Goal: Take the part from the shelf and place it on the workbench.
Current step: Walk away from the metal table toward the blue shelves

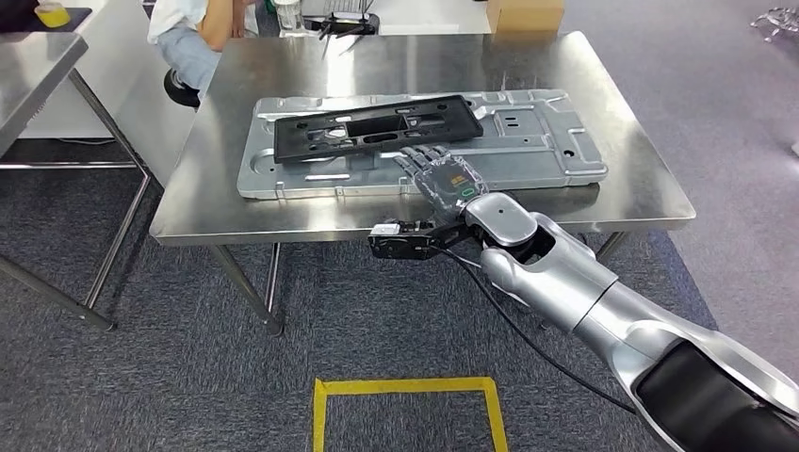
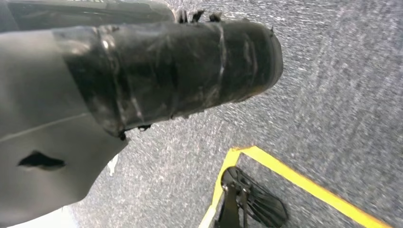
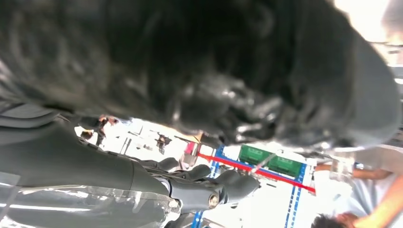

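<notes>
Where brushed steel workbench (image 1: 603, 169) carries stamped metal part (image 1: 528, 141), flat black frame (image 1: 377, 127), right hand (image 1: 441, 177) fingers spread, empty.

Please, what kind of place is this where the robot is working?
Probably a factory workshop or a robot test area. A steel workbench carries a stamped metal panel with a black plastic part on it, yellow floor tape marks a standing spot on grey carpet, and the right hand hovers over the panel.
</notes>
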Robot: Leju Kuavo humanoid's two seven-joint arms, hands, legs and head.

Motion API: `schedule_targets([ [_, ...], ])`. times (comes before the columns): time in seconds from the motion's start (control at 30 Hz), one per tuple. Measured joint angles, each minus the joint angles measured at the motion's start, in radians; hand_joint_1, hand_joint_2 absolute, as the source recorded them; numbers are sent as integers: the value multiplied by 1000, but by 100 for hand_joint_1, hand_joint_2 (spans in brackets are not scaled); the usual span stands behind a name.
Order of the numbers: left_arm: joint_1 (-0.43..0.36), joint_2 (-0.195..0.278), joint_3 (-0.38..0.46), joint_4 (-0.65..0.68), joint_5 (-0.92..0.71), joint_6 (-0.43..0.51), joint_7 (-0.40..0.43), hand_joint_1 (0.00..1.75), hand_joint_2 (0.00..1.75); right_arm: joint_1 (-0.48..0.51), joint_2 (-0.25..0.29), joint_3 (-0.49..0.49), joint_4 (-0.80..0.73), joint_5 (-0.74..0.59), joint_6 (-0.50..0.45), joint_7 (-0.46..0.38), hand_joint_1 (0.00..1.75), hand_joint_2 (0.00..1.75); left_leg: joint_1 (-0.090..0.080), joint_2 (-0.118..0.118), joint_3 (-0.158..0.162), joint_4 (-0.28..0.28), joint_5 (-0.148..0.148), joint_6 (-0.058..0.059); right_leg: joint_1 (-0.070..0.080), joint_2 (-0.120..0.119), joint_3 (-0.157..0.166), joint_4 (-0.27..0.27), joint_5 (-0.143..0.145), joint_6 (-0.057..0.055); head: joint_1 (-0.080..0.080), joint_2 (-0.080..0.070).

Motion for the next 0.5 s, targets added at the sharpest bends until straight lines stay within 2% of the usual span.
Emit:
schedule_targets([
  [0.03, 0, 0, 0, 0, 0, 0, 0, 0, 0, 0, -3, 0, 0, 0, 0, 0, 0, 0, 2, 3, -11, -1, 12, 9, -1, 1, -15, 39, -43, 4, 3, 0],
  [0.1, 0, 0, 0, 0, 0, 0, 0, 0, 0, 0, -5, 0, -1, 0, 1, 0, 0, 0, 0, 5, -38, 1, 34, 19, -4, 2, -51, 164, -142, 11, 7, 0],
  [0.13, 0, 0, 0, 0, 0, 0, -1, 0, 0, 0, -6, 0, -1, 0, 1, 0, 0, 0, 0, 6, -54, 3, 44, 20, -4, 2, -63, 226, -168, 13, 7, 0],
  [0.17, 0, 0, 0, 0, 0, 0, -2, 0, 0, 1, -7, 0, -1, 0, 2, 1, 0, 0, -1, 6, -70, 5, 54, 20, -5, 2, -64, 265, -168, 14, 7, 0],
  [0.2, 0, 0, 0, 0, -1, 0, -4, 0, 0, 2, -9, 0, -1, 0, 3, 1, 0, 0, -1, 6, -86, 9, 64, 18, -5, 2, -48, 272, -148, 13, 8, 0],
  [0.23, 0, 0, 0, 0, -1, 0, -5, 0, 0, 2, -10, 0, -2, 0, 4, 2, 0, 0, -1, 5, -101, 13, 72, 16, -5, 2, -15, 244, -119, 11, 8, 0],
  [0.27, 0, 0, 0, 0, -1, 0, -6, 0, 0, 2, -12, 0, -3, -1, 4, 3, 0, 0, -1, 5, -114, 18, 80, 14, -4, 3, 33, 188, -98, 6, 8, 0],
  [0.33, 0, -1, 0, 0, 0, 0, -8, 0, 0, 0, -14, -1, -10, -2, 4, 7, 0, 0, -3, 3, -132, 24, 94, 5, 1, 3, 131, 50, -105, -4, 7, 0],
  [0.37, 1, -1, 0, 0, 0, 0, -9, 0, 0, 0, -16, -1, -13, -2, 4, 8, 0, 0, -3, 3, -136, 23, 101, 0, 4, 4, 158, 3, -116, -8, 7, 0],
  [0.4, 1, -1, 0, 0, 0, 0, -10, 0, 0, -1, -18, -2, -16, -3, 5, 10, 0, 0, -4, 2, -138, 20, 111, -7, 6, 3, 168, -24, -123, -10, 7, 0],
  [0.43, 3, -1, 0, 0, 0, -1, -11, 0, 0, 1, -20, -2, -19, -4, 7, 13, 0, 0, -3, 2, -140, 15, 120, -13, 5, 3, 166, -33, -116, -14, 7, 0],
  [0.47, 4, -1, 0, 0, 0, -2, -12, 0, 0, 2, -23, -2, -20, -4, 11, 14, 0, 0, -1, 1, -145, 15, 119, -19, 3, 1, 159, -38, -105, -19, 8, 0],
  [0.5, 5, -1, 0, 0, 0, -4, -13, 0, 0, 5, -25, -2, -22, -4, 14, 16, 0, 0, 0, 1, -154, 25, 102, -26, 1, -1, 151, -41, -94, -25, 8, 0],
])
